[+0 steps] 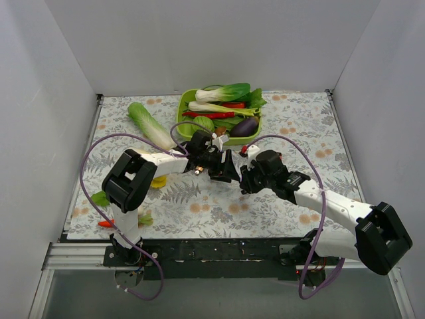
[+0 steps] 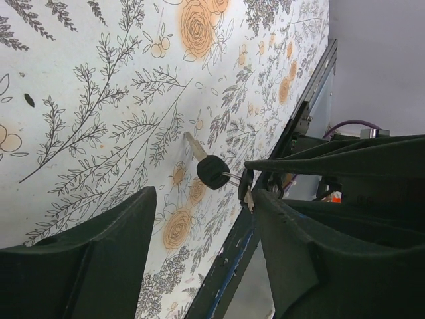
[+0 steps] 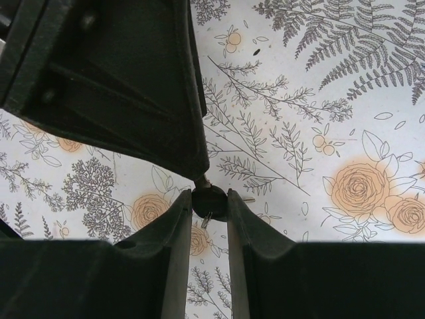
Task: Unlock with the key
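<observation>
We are looking at both arms meeting over the middle of the table (image 1: 305, 133), just on the near side of the green tray (image 1: 181, 109) of vegetables that is sitting at the middle of the far edge. A long pale cabbage (image 1: 149, 125) is lying on the table to the left of that tray.

In the right wrist view, the right fingers (image 3: 259, 252) are standing narrow and pinching the key (image 3: 210, 205) by its black head. The head is sitting right at their tips, touching both inner faces. The thin silver blade is pointing away from them, up toward the dark body of the left arm's end, and one left finger's edge is coming down right to the blade. We cannot tell whether the two are touching.

In the left wrist view, the left fingers (image 2: 86, 266) are standing well apart, with nothing gripped between them. A second key is showing in the gap between them and beyond their tips, nearer to the right-hand one of the pair in that view. Its blade is slanting toward the upper left against the floral tablecloth, and its head is hanging clear of the tip of the right arm's fingers, which are reaching in from the right.

In the top view the keys themselves are hidden between the two arms' ends.
</observation>
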